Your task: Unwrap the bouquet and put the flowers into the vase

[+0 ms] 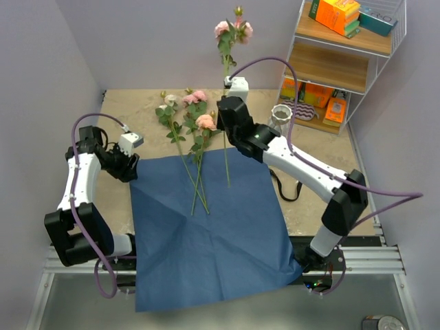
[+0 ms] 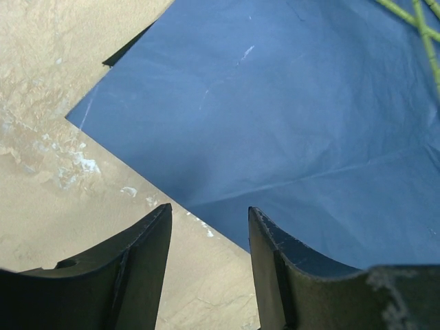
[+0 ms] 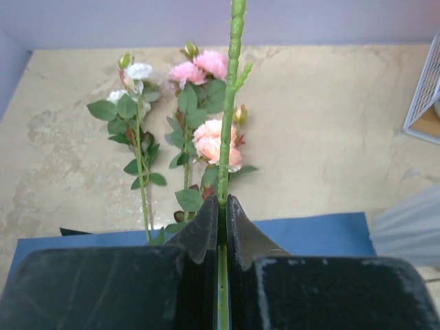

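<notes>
Across the lower centre, the paper sheet [image 1: 213, 234] is showing a plain deep blue with paler crease lines. The table [image 1: 130, 103] around it is showing mottled beige, marbled with whitish patches. At upper centre, the flowers [image 1: 205, 122] are showing pink, peach and cream-white heads on green stems and leaves. At upper right, the vase [image 1: 281, 117] is showing ribbed whitish-grey and the boxes [image 1: 338, 15] bright orange.

You're looking at matt, creased blue paper [image 1: 206, 234] on a mottled, stone-look table top [image 1: 130, 103]; at two o'clock, the ribbed vase [image 1: 281, 118] looks matt beside smooth, wire-framed wooden shelves [image 1: 330, 67].
</notes>
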Tool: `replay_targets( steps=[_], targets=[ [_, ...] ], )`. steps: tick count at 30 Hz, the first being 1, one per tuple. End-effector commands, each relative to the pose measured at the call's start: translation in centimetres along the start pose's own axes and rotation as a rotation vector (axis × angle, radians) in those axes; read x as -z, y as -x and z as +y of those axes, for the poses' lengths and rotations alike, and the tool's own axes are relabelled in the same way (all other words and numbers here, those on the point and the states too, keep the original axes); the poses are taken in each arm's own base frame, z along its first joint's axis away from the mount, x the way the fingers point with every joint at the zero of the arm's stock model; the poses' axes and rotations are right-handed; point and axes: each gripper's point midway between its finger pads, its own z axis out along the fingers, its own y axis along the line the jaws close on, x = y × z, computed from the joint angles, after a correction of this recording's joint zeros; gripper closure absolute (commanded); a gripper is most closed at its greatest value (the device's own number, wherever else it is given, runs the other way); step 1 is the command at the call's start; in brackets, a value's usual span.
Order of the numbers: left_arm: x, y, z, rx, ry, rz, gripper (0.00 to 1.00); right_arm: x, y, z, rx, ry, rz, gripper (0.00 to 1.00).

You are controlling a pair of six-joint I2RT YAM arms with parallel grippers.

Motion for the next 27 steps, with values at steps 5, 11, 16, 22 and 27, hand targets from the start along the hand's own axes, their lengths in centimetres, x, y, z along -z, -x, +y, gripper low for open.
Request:
replay_targets(
  steps=[5,11,16,22,27],
  targets=[
    [0.0,0.7,0.1,0.003,-0.044,-0.031,0.48,6.5,12.9,-3.2,0.113,-0.043,-0.545,1.00],
    [0.0,0.8,0.1,0.003,-0.056,-0.033,0.48,10.9,22.4,-6.9,0.189,-0.244,-0.885,1.00],
    [0.0,0.8,0.1,0.007,-0.072,-0.034,0.48,12.4,26.7,-12.1,0.113,-0.391,-1.024,1.00],
    [0.0,0.8,0.1,-0.003,-0.088,-0.039,0.48,12.4,28.5,-16.6,0.077,-0.504,-1.108,1.00],
    [0.2,1.1,-0.1,-0.006,-0.106,-0.046,0.48,10.9,28.2,-18.0,0.086,-0.512,-1.104,1.00]
  ],
)
